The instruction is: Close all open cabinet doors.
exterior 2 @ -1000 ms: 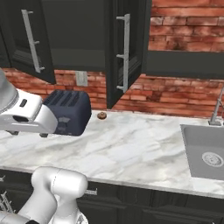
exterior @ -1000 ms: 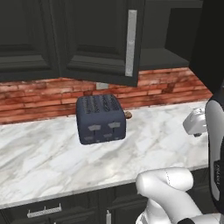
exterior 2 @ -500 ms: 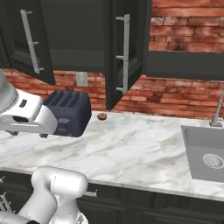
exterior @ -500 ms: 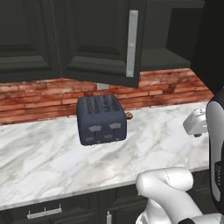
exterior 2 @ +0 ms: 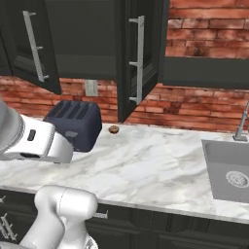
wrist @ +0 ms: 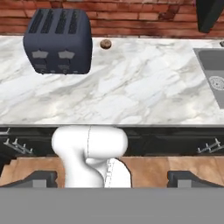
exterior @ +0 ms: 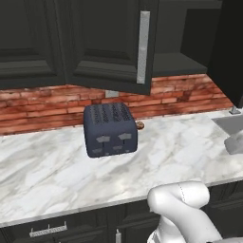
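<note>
Two tall black cabinet doors stand open over the counter. The left cabinet door (exterior: 111, 42) (exterior 2: 22, 44) swings out with its silver bar handle (exterior: 144, 47) facing me. The right cabinet door (exterior: 231, 47) (exterior 2: 146, 53) shows almost edge-on, its handle (exterior 2: 139, 58) toward the room, and its lower corner (wrist: 209, 13) appears in the hand view. Between them the dark cabinet interior (exterior: 190, 47) is exposed. My gripper (wrist: 113, 179) is open, held back from the counter and well below the doors, with nothing between its fingertips (wrist: 37, 178).
A dark blue toaster (exterior: 110, 129) (exterior 2: 75, 124) (wrist: 59, 41) sits on the marble counter (exterior: 180, 147) by the brick wall. A small brown round item (exterior 2: 114, 129) (wrist: 105, 43) lies beside it. A sink (exterior 2: 228, 168) (wrist: 212, 81) with faucet (exterior 2: 241, 126) is at the right. Base drawers (wrist: 175, 140) run below.
The arm's link at the edge of both base views has sunk slightly. The doors, toaster and counter have not moved.
</note>
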### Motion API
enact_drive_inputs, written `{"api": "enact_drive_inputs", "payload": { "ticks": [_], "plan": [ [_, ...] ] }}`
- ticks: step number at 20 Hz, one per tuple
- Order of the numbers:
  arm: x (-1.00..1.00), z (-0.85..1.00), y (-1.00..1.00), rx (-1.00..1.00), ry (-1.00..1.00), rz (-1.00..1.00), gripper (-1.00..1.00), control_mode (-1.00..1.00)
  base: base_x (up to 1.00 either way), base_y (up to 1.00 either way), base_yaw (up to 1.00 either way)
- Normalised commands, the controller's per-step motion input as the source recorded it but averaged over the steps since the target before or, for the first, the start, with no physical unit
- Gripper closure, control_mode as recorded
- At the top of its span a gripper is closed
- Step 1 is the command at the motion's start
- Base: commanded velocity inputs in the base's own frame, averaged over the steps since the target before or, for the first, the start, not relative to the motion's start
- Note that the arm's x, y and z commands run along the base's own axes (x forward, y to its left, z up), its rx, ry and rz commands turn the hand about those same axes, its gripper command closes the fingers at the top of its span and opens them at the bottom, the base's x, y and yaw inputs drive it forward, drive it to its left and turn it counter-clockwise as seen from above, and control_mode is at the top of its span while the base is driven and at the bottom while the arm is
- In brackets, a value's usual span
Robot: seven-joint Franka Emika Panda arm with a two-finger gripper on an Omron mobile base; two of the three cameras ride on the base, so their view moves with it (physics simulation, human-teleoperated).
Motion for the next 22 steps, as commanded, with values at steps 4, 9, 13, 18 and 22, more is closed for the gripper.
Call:
{"api": "enact_drive_inputs", "payload": {
  "ticks": [4, 9, 13, 18, 22],
  "plan": [
    [-0.04, 0.04, -0.54, 0.08, -0.29, 0.04, -1.0, -1.0, 0.0, 0.0, 0.0],
    [0.26, 0.06, -0.46, 0.15, -0.32, 0.1, -1.0, -1.0, 0.0, 0.0, 0.0],
    [0.16, 0.0, -0.51, 0.18, -0.38, 0.16, -1.0, -1.0, 0.0, 0.0, 0.0],
    [0.23, 0.12, -0.45, 0.17, -0.38, 0.14, -1.0, -1.0, 0.0, 0.0, 0.0],
    [0.52, 0.35, -0.31, 0.2, -0.32, 0.18, -1.0, -1.0, 0.0, 0.0, 0.0]
  ]
}}
